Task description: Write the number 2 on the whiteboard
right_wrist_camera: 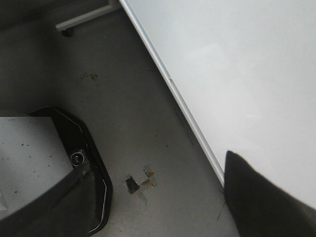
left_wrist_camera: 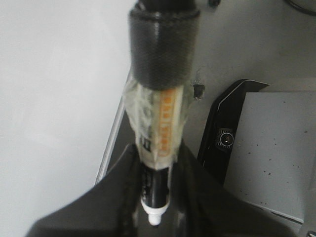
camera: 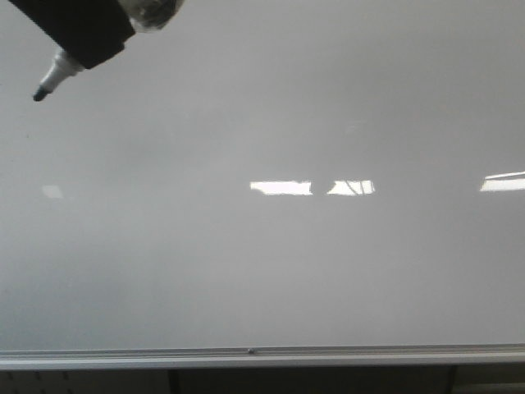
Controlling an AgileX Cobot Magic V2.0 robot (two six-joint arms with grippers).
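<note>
Item one, the whiteboard [camera: 271, 271]: we recorded a large glossy white-grey board filling nearly the whole front view, with a silver rail [camera: 262, 356] along its bottom edge at six o'clock; three bright rectangular reflections [camera: 281, 188] lay across its middle, from centre out toward three o'clock; we found no written stroke on the board in any view, so the number 2 was not to be seen.

Item two, the marker [camera: 56, 76]: we noted a white-collared pen with a dark tip at ten o'clock in the front view, tilted with the tip pointing toward seven o'clock; whether the tip touched the board we could not tell; in the left wrist view the barrel [left_wrist_camera: 160, 123] showed orange print and a wrap of clear tape, with a black sleeve [left_wrist_camera: 163, 47] over its far end.

Item three, the left gripper [left_wrist_camera: 155, 197]: we saw its dark fingers [left_wrist_camera: 118, 197] pressed against both sides of the marker, clamped on it.

Item four, the right gripper [right_wrist_camera: 261, 197]: two dark fingers showed at lower left and lower right in the right wrist view, the right one near the board's rail; its jaws stood open.

Item five, the floor [right_wrist_camera: 128, 113]: grey, stained, with a black-edged robot base [right_wrist_camera: 94, 163] at eight o'clock.
</note>
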